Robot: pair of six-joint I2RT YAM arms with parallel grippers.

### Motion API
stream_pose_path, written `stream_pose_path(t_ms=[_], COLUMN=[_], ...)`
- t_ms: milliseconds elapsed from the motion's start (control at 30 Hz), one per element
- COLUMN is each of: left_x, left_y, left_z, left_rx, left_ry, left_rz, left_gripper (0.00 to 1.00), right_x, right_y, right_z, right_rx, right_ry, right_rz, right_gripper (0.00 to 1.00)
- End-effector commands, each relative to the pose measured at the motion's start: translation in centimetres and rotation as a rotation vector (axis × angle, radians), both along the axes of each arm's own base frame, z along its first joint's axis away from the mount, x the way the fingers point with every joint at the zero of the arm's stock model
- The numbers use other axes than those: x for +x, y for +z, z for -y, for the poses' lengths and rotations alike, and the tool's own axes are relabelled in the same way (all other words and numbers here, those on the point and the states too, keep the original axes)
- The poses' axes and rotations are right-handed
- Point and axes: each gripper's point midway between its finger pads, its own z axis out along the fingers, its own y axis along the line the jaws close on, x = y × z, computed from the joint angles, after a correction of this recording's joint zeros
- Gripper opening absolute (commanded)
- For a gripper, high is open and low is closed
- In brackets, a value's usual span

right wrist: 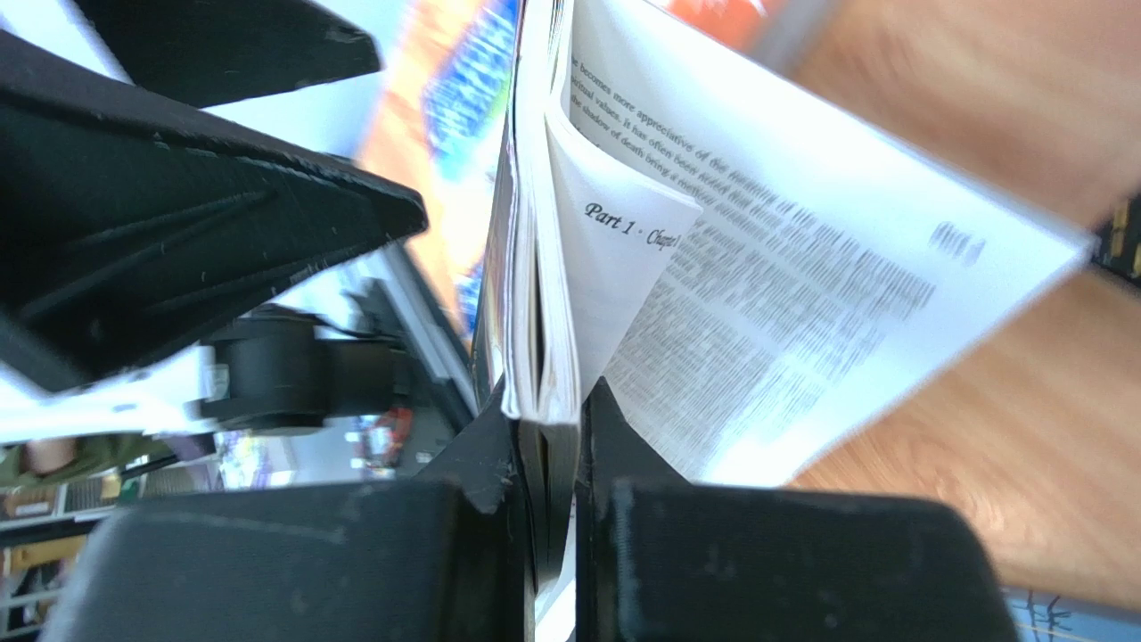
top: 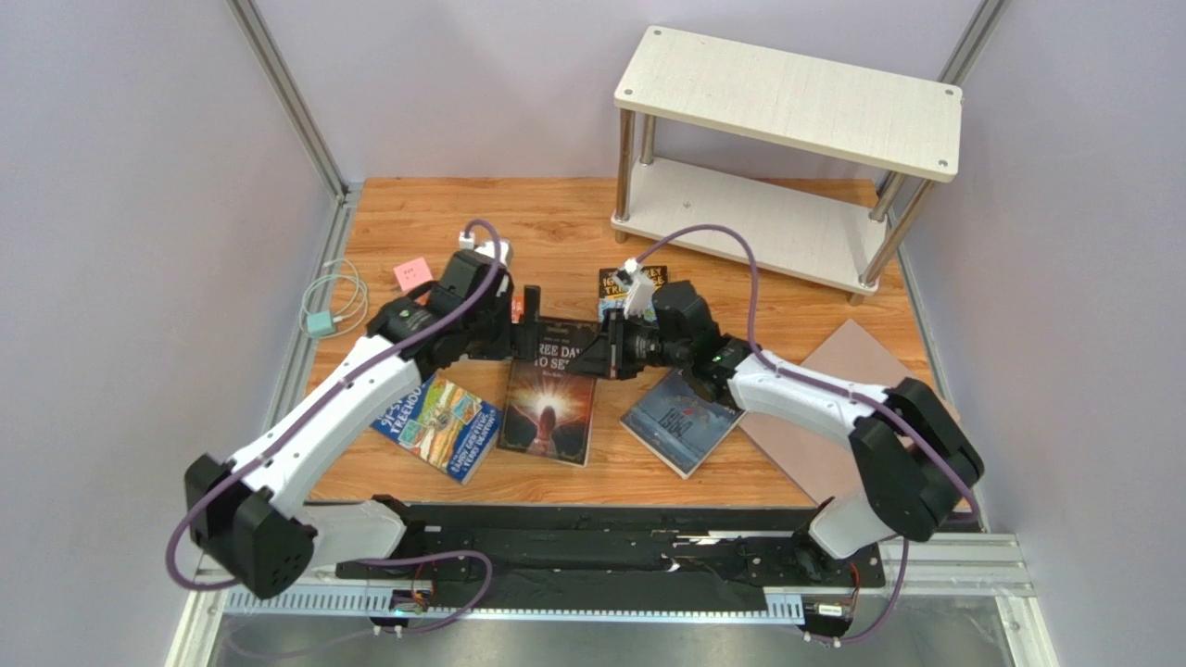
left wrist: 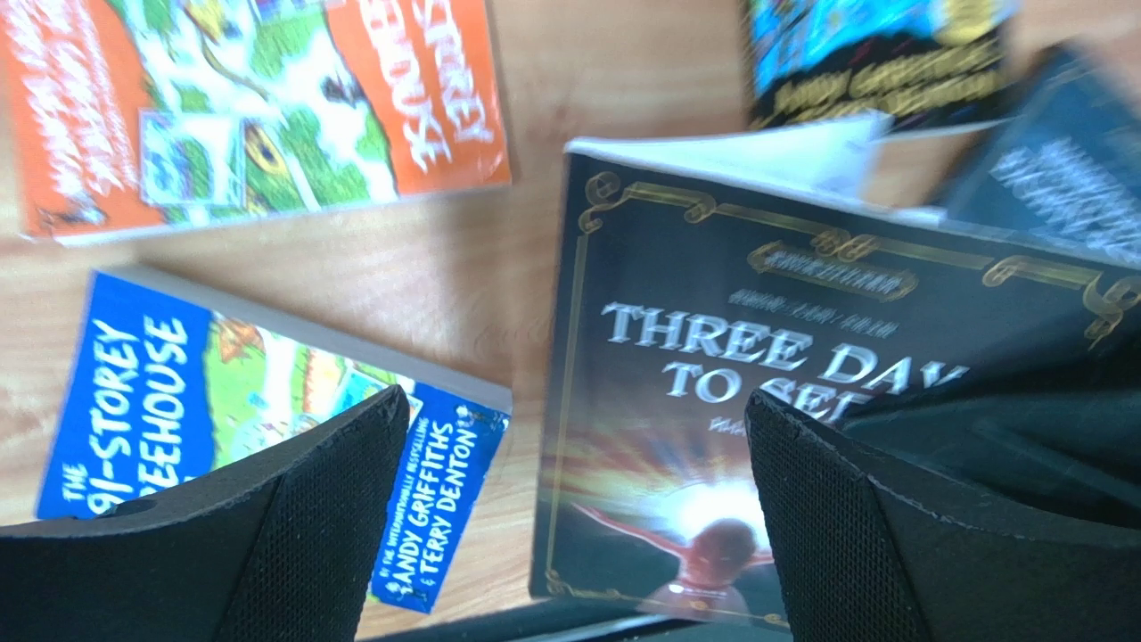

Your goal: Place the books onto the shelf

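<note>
- The right gripper (right wrist: 549, 421) is clamped tight on the dark brown book (top: 550, 403). Its two fingers pinch the cover and a sheaf of pages at the book's right edge.
- From that pinched edge several loose pages fan open. One printed page curls over and shows "Part 1 : Chapt…"; the text below it is too blurred to read.
- The left gripper (left wrist: 576, 415) has its fingers spread wide and holds nothing. It hangs just above the left part of the dark brown book. I cannot tell whether either pad touches the cover.
- The dark brown book's cover has a gold scroll border and silver lettering, "THREE DAYS TO SE…", over a glowing figure.
- The blue Treehouse book (left wrist: 161, 388) lies on the counter (top: 557, 229) just left of the dark brown book. It reads "91-STOREY TREEHOUSE" and "ANDY GRIFFITHS & TERRY DENTON".
- The orange Treehouse book (left wrist: 268, 107) lies flat to the left of the dark brown book, close by the blue one. Only "STOREY" and "…HOUSE" can be read on it.
- A third cartoon-cover book (top: 634, 285) lies just beyond the dark brown book, its yellow writing blurred.
- The dark blue book (top: 682, 420) lies flat just right of the dark brown book.
- The shelf (top: 794, 97) stands well beyond and to the right of the dark brown book.
</note>
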Motion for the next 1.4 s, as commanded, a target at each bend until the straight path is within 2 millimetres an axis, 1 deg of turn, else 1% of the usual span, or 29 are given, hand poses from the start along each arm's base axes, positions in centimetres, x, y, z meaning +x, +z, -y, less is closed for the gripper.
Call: stream_pose_path(t_ms=[0,33,67,100,133,167,233,300,333,400,433,467,533,567,600,633,667,700,733,767,800,833,1000,1067,1100,1167,1233,1300,1367], left_x=[0.0,-0.6,-0.9,-0.6,-1.3,-1.7,-2.3,-2.6,-3.5,-4.1,-4.2,-4.2,-4.4,-4.4,-4.2,-3.6,-3.4,-3.1,-2.8,-2.6,-2.3,-2.1,-0.7,-0.3,-0.5,-0.4,-0.3,-0.1,0.1], left_y=[2.4,3.8,3.5,4.4,5.2,4.9,5.7,6.4,6.4,7.5,7.3,7.7,7.6,7.6,7.2,7.4,7.4,7.4,8.1,8.5,8.8,9.7,11.6,13.5,13.8,15.6,16.2,16.4,17.4], left_z=[0.7,1.2,1.4,1.7,2.4,2.7,4.0,5.2,6.1,7.3,7.6,7.9,8.5,8.7,8.6,8.5,8.3,8.2,8.1,8.1,8.1,8.2,9.4,10.2,10.9,11.8,12.6,13.2,13.5], left_rx=[-0.106,-0.164,-0.182,-0.221,-0.273,-0.296,-0.364,-0.418,-0.465,-0.534,-0.556,-0.572,-0.598,-0.603,-0.592,-0.576,-0.565,-0.553,-0.548,-0.546,-0.543,-0.551,-0.591,-0.638,-0.676,-0.736,-0.782,-0.808,-0.836], left_ry=[-0.124,-0.166,-0.196,-0.217,-0.269,-0.296,-0.377,-0.444,-0.508,-0.576,-0.591,-0.611,-0.637,-0.650,-0.635,-0.611,-0.600,-0.585,-0.579,-0.575,-0.569,-0.566,-0.593,-0.623,-0.667,-0.706,-0.750,-0.787,-0.803], left_rz=[0.102,0.144,0.155,0.203,0.223,0.223,0.240,0.257,0.239,0.254,0.243,0.253,0.231,0.225,0.212,0.212,0.211,0.218,0.234,0.248,0.257,0.275,0.288,0.320,0.301,0.324,0.294,0.281,0.307], left_gripper=[1.00,1.00,1.00,1.00,1.00,1.00,1.00,1.00,1.00,0.99,0.99,0.93,0.63,0.17,0.00,0.00,0.00,0.00,0.00,0.00,0.00,0.00,0.00,0.00,0.00,0.00,0.00,0.00,0.00], right_x=[0.8,0.8,0.4,0.4,0.3,-0.2,-0.5,-0.8,-0.9,-0.9,-0.8,-0.8,-0.7,-0.4,-0.3,0.6,0.9,1.2,2.0,2.1,1.5,1.5,0.0,-0.7,-1.1,-1.6,-2.0,-2.1,-2.0], right_y=[9.2,10.0,10.7,11.6,12.6,13.3,14.5,15.3,15.3,15.5,15.4,15.4,15.4,15.3,15.2,13.8,13.7,13.1,12.0,11.6,11.2,10.8,9.1,8.4,8.5,8.4,9.0,8.5,8.3], right_z=[0.8,1.0,1.0,1.3,1.3,1.3,1.3,1.2,1.0,1.0,0.9,0.7,0.6,0.5,0.5,0.7,1.0,1.5,2.2,2.6,3.4,3.7,5.4,6.1,6.4,7.0,7.1,7.1,7.0], right_rx=[0.187,0.201,0.216,0.232,0.248,0.266,0.291,0.307,0.311,0.319,0.324,0.327,0.330,0.324,0.314,0.258,0.228,0.196,0.142,0.127,0.120,0.114,0.123,0.164,0.193,0.257,0.311,0.317,0.326], right_ry=[0.062,0.070,0.103,0.110,0.126,0.162,0.195,0.218,0.232,0.241,0.244,0.248,0.252,0.244,0.235,0.185,0.149,0.117,0.047,0.024,0.011,-0.010,-0.040,-0.047,-0.040,-0.032,-0.026,-0.026,-0.024], right_rz=[0.172,0.188,0.198,0.217,0.236,0.245,0.268,0.282,0.283,0.279,0.281,0.276,0.263,0.258,0.250,0.223,0.224,0.228,0.227,0.231,0.238,0.236,0.239,0.228,0.230,0.238,0.243,0.230,0.229], right_gripper=[0.00,0.00,0.00,0.00,0.00,0.00,0.00,0.00,0.00,0.02,0.02,0.05,0.09,0.12,0.23,0.37,0.53,0.58,0.72,0.78,0.95,1.00,1.00,1.00,1.00,1.00,1.00,1.00,1.00])
